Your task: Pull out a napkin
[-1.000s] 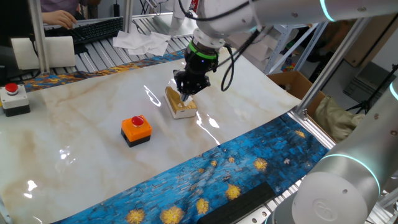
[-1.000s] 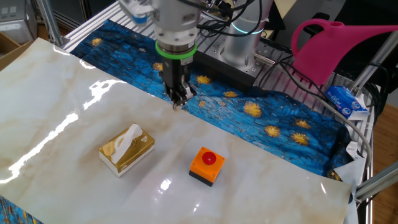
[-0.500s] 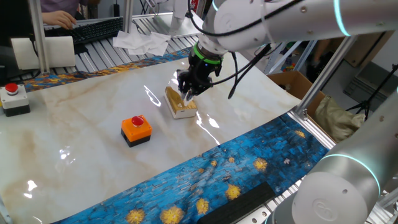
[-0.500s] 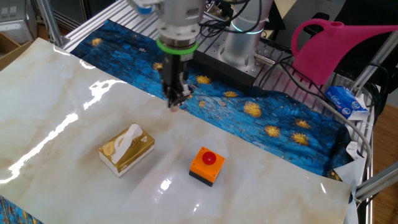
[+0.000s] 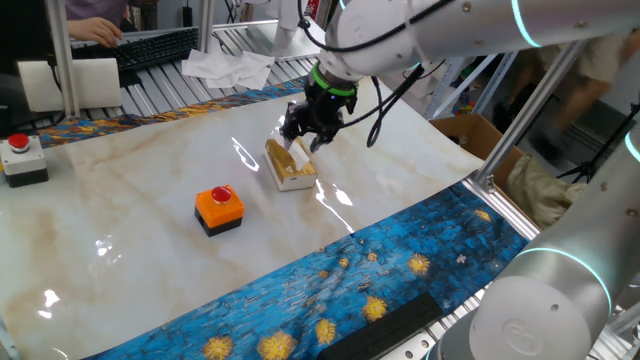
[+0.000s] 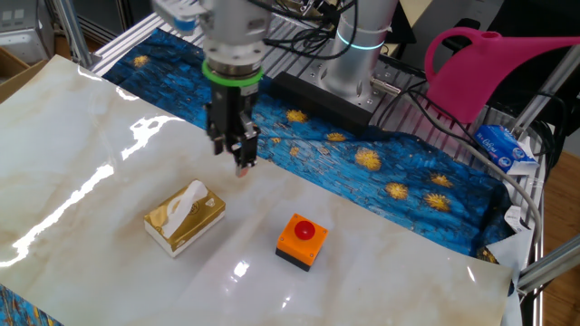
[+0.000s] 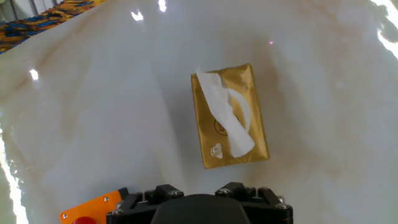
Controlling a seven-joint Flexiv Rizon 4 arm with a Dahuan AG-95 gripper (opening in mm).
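A small tan tissue box (image 6: 186, 217) lies on the marble table, with the white crinkled napkin (image 6: 191, 198) sticking out of its top slot. My gripper (image 6: 243, 165) hangs in the air above the table, up and to the right of the box in the other fixed view, touching nothing. Its fingers are about half open and hold nothing. In one fixed view the gripper (image 5: 303, 130) hovers just over the box (image 5: 290, 168). The hand view looks down on the box (image 7: 242, 134) and napkin (image 7: 224, 112); only the hand's dark body (image 7: 199, 208) shows, not the fingertips.
An orange box with a red button (image 6: 302, 240) stands right of the tissue box, and shows in the hand view (image 7: 93, 210). A blue patterned cloth (image 6: 381, 163) borders the marble. A pink watering can (image 6: 480, 68) stands off the table. A red button box (image 5: 20, 158) is at the far left.
The gripper has moved left in the other fixed view, toward the tissue box, and now hovers near it. The box, napkin and orange button box have not moved.
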